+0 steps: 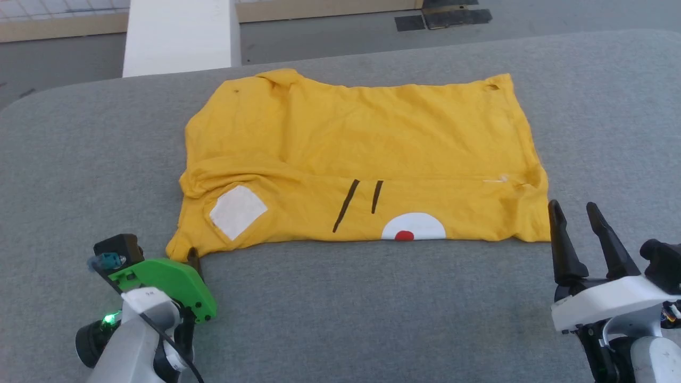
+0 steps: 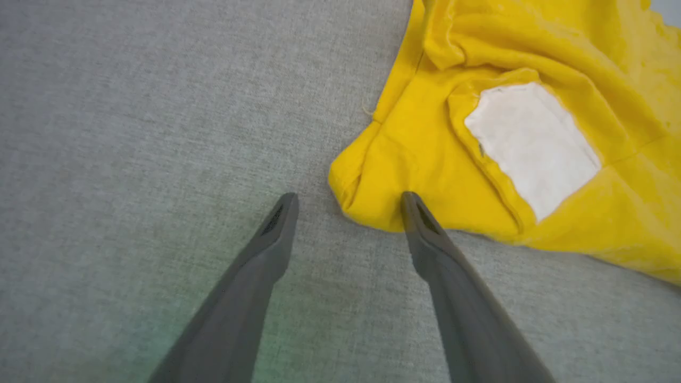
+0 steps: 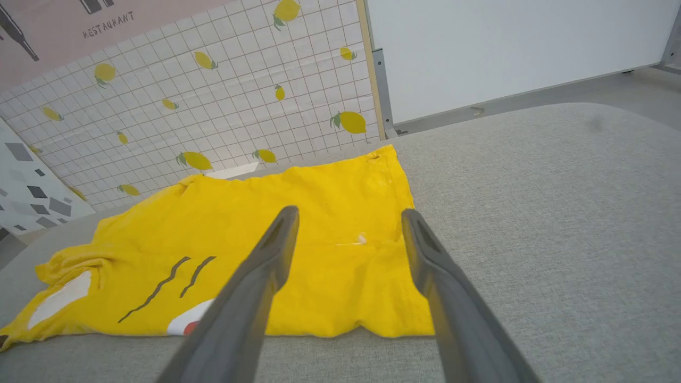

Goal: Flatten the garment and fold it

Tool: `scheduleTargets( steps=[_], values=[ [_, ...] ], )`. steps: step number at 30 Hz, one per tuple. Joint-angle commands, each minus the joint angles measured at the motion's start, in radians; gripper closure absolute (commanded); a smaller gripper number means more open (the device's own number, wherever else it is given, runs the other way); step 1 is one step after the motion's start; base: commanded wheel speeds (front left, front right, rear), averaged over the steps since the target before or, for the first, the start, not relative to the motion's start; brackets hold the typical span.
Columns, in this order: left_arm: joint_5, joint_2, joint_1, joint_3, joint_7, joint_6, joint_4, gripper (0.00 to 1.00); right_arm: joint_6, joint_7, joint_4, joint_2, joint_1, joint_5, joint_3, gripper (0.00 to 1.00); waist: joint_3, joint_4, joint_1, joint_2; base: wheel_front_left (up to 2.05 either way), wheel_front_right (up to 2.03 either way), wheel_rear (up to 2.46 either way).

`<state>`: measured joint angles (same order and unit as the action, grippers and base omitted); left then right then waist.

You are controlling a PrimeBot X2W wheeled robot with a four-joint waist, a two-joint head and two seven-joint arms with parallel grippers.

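The mustard-yellow T-shirt [image 1: 362, 154] lies on the grey table [image 1: 372, 308], its near part folded back so a white patch [image 1: 237, 211], two black stripes and a white half-circle with a red dot [image 1: 405, 234] show. My left gripper [image 2: 348, 201] is open at the shirt's near left corner [image 2: 367, 181], one finger touching the cloth edge, nothing gripped. In the head view the left gripper [image 1: 191, 258] sits low beside that corner. My right gripper [image 1: 574, 213] is open just off the shirt's near right corner. In the right wrist view the right gripper [image 3: 348, 215] hovers above the shirt [image 3: 319, 223].
The table's far edge curves before a grey floor [image 1: 319, 37]. A white post [image 1: 178, 34] stands beyond it at the back left. A lemon-patterned tiled wall [image 3: 213, 106] and a white panel [image 3: 505, 48] lie behind the table.
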<state>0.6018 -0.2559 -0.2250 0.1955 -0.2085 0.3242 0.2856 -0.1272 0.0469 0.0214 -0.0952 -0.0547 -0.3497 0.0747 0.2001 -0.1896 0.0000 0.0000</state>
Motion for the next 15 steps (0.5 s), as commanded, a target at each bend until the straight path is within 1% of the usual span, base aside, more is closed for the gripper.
scheduleTargets(
  steps=[1,3,6,7,8,10,15],
  values=[
    [0.012,-0.006,0.013,-0.004,-0.031,0.015,0.005,0.0,-0.003,-0.003,-0.007,0.006,0.013,0.013,-0.001,0.0,0.002,-0.012,0.0,0.0,0.0,0.0,0.0],
    [0.03,-0.008,0.015,-0.005,-0.086,0.028,0.007,0.0,-0.003,-0.005,-0.011,0.011,0.014,0.02,-0.003,0.0,0.004,-0.018,0.0,0.0,0.0,0.0,0.0],
    [0.042,-0.013,0.014,-0.002,-0.125,0.031,-0.004,0.0,-0.003,-0.008,-0.016,0.017,0.013,0.023,-0.006,0.0,0.007,-0.025,0.0,0.0,0.0,0.0,0.0],
    [0.044,-0.016,0.014,0.002,-0.134,0.027,-0.008,0.48,-0.003,-0.01,-0.015,0.018,0.013,0.026,-0.008,0.0,0.009,-0.027,0.0,0.0,0.0,0.0,0.0],
    [0.043,-0.019,0.014,0.007,-0.138,0.02,-0.013,1.0,-0.003,-0.013,-0.014,0.019,0.013,0.032,-0.008,0.0,0.01,-0.028,0.0,0.0,0.0,0.0,0.0],
    [0.044,-0.024,0.015,0.019,-0.15,0.007,-0.018,1.0,-0.003,-0.019,-0.009,0.019,0.011,0.049,-0.005,0.0,0.012,-0.028,0.0,0.0,0.0,0.0,0.0],
    [0.035,-0.024,0.007,0.024,-0.117,-0.002,-0.038,1.0,-0.003,-0.038,0.025,0.029,-0.03,0.086,0.044,0.0,0.021,-0.015,0.0,0.0,0.0,0.0,0.0]
  ],
)
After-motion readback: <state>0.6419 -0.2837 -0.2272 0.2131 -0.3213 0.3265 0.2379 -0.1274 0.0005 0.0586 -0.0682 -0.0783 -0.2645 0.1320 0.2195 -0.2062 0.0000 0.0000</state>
